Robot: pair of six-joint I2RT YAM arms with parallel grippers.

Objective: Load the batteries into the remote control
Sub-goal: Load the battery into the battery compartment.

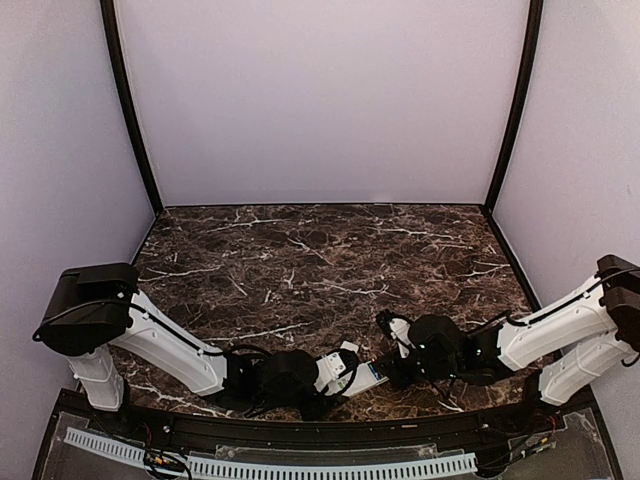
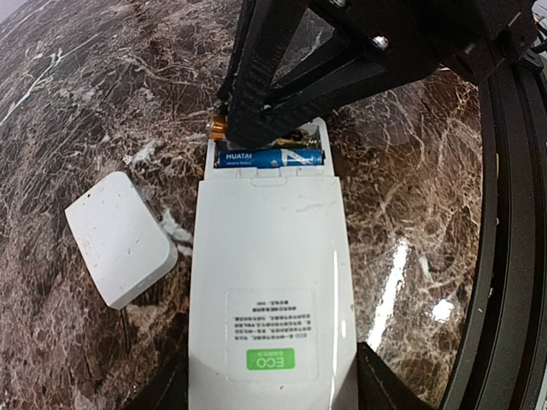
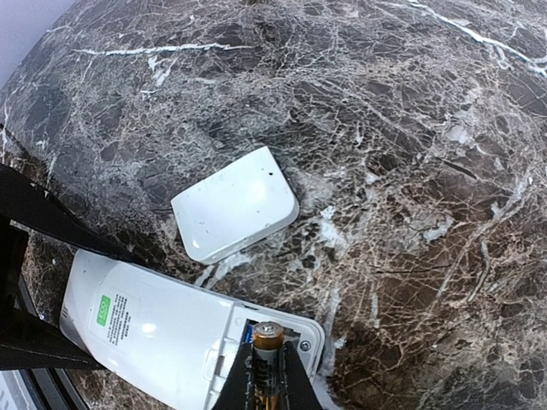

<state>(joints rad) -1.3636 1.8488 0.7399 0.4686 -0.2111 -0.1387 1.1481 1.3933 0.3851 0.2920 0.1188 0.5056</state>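
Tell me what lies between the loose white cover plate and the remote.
Only bare marble tabletop; a narrow strip separates cover plate from remote, clearest in the left wrist view.

1 battery (image 2: 272, 158) sits in the remote control (image 2: 269, 282) on the table (image 2: 85, 102), cover plate (image 2: 120, 239) just beside it.

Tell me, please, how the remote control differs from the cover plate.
The remote control is longer; the cover plate is smaller and squarish. The remote carries a printed label with a green mark; the plate has none. The remote is clamped in the left gripper's jaws; the plate lies loose on the table. Both are white with rounded corners.
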